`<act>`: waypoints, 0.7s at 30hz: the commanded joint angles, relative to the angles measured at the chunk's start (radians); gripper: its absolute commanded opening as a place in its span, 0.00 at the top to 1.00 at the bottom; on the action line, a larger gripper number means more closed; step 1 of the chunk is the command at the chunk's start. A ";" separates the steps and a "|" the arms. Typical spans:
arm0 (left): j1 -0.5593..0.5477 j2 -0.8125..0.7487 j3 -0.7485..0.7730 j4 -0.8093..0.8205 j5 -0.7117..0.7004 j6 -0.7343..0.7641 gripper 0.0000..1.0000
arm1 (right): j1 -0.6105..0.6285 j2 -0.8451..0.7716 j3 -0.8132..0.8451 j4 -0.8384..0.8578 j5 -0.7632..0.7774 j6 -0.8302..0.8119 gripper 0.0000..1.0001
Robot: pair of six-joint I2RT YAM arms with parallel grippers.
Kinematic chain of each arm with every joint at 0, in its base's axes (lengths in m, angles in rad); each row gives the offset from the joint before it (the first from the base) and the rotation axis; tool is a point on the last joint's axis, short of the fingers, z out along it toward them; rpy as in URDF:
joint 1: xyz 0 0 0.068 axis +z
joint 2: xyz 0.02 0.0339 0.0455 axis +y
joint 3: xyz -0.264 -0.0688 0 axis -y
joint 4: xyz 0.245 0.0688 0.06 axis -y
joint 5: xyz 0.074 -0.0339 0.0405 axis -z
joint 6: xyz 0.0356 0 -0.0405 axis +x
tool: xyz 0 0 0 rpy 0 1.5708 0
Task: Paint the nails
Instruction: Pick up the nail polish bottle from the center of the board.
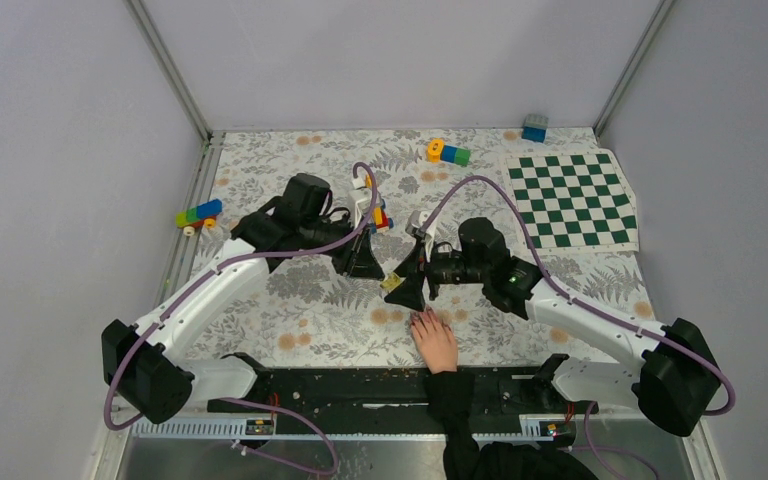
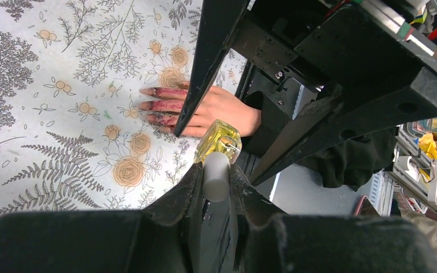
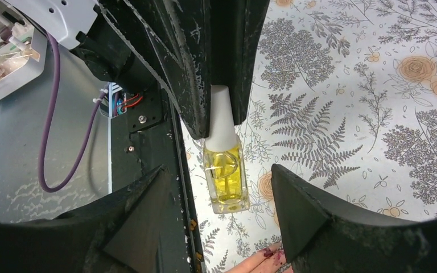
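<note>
While the jaws of the left gripper [image 2: 216, 170] pinch the white cap [image 2: 216, 177] of the polish bottle [image 3: 226, 176] and those of the right gripper [image 3: 219, 179] stand apart around its slick glass body, the nails [image 2: 148, 105], near that bottle on the worktop [image 3: 347, 114], look tiny and hard, to be brushed lightly, never gripped.

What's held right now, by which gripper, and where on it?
The left gripper is shut on the nail polish bottle, clamping its white cap. The right gripper flanks the glass body, jaws open, not touching.
</note>
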 commanded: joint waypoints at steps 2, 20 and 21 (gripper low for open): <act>0.004 0.011 0.019 0.039 0.058 -0.007 1.00 | 0.026 0.010 0.020 0.082 0.005 0.003 0.31; 0.009 0.028 0.021 0.041 0.047 -0.031 1.00 | 0.040 0.059 0.031 0.072 0.040 0.014 0.89; 0.010 0.032 0.018 0.049 0.044 -0.042 1.00 | 0.041 0.060 0.028 0.077 0.055 0.018 0.95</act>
